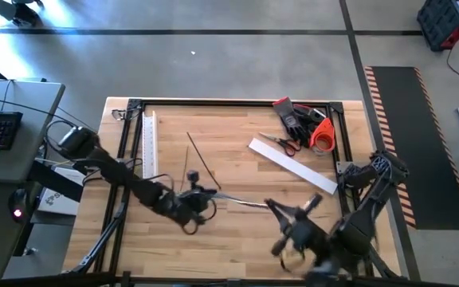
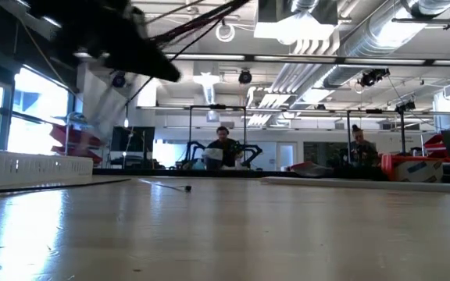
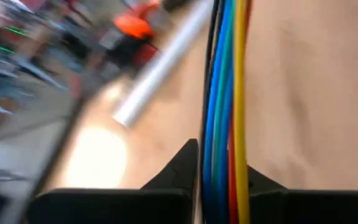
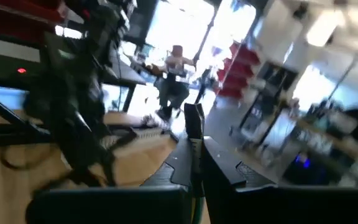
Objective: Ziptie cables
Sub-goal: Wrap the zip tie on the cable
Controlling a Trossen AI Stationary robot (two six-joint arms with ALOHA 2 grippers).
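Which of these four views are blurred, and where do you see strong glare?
Left wrist view: the background is smeared, while the cables between the left gripper fingers look sharper. Right wrist view: blurred behind the gripper fingers. Low view: bright windows and ceiling lights, with glare on the table. High view: glare at top left on the floor.

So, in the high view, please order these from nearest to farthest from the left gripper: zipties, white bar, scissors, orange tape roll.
From the left gripper:
1. Zipties, just behind it.
2. White bar, right of centre.
3. Scissors, far right.
4. Orange tape roll, far right corner.
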